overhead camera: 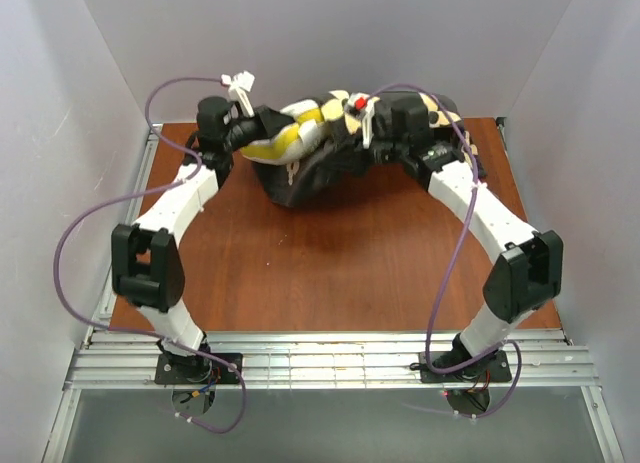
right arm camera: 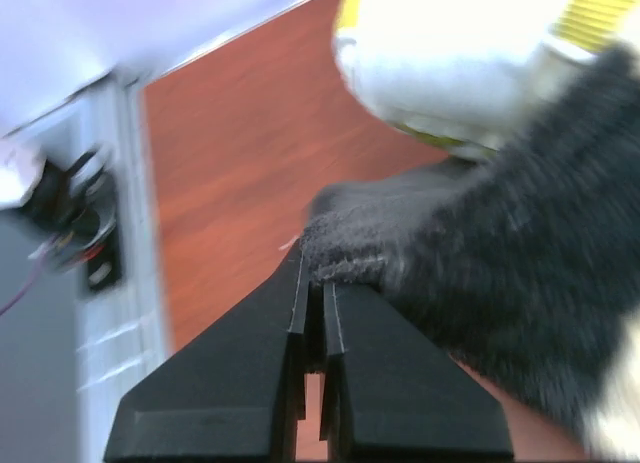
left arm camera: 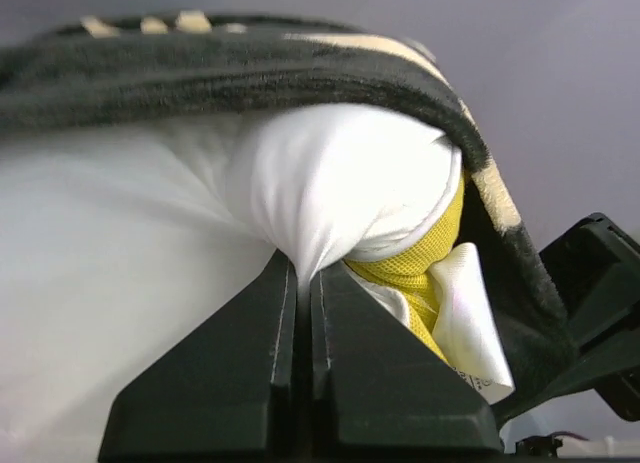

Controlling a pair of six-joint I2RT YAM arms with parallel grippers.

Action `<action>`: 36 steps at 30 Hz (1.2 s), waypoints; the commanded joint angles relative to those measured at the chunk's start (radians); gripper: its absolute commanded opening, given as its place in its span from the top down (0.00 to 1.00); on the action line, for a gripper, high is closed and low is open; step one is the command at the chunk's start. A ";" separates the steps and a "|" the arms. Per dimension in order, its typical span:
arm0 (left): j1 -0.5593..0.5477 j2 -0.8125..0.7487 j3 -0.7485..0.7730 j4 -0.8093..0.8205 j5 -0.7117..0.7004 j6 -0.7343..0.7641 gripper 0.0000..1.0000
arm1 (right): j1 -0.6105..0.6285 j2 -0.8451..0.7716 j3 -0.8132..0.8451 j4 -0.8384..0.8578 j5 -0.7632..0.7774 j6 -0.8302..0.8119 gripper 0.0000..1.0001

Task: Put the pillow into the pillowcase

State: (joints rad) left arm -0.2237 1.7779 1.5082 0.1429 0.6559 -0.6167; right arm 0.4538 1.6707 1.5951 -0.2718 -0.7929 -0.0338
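The white pillow (overhead camera: 303,123) with its yellow band lies at the far middle of the table, partly inside the black pillowcase (overhead camera: 310,173). In the left wrist view my left gripper (left arm camera: 303,273) is shut on a pinch of the pillow (left arm camera: 340,183), whose yellow band (left arm camera: 420,263) and white label show, with the pillowcase (left arm camera: 250,68) draped over it. In the top view the left gripper (overhead camera: 262,125) sits at the pillow's left end. My right gripper (right arm camera: 318,283) is shut on the pillowcase edge (right arm camera: 470,263); the pillow (right arm camera: 460,63) shows above it. In the top view the right gripper (overhead camera: 352,143) is near the case's middle.
The brown table (overhead camera: 330,273) is walled by grey panels on three sides. A metal rail (overhead camera: 330,358) runs along the near edge by the arm bases. Purple cables (overhead camera: 70,243) loop beside both arms.
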 commanded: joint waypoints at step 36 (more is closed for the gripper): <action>-0.206 -0.159 -0.511 -0.337 0.125 0.379 0.34 | 0.059 -0.556 -0.568 -0.328 0.053 -0.027 0.44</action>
State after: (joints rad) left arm -0.5934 1.8275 1.0721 -0.0071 0.6598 -0.3611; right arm 0.5373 1.0874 0.8776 -0.4351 -0.8719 0.1081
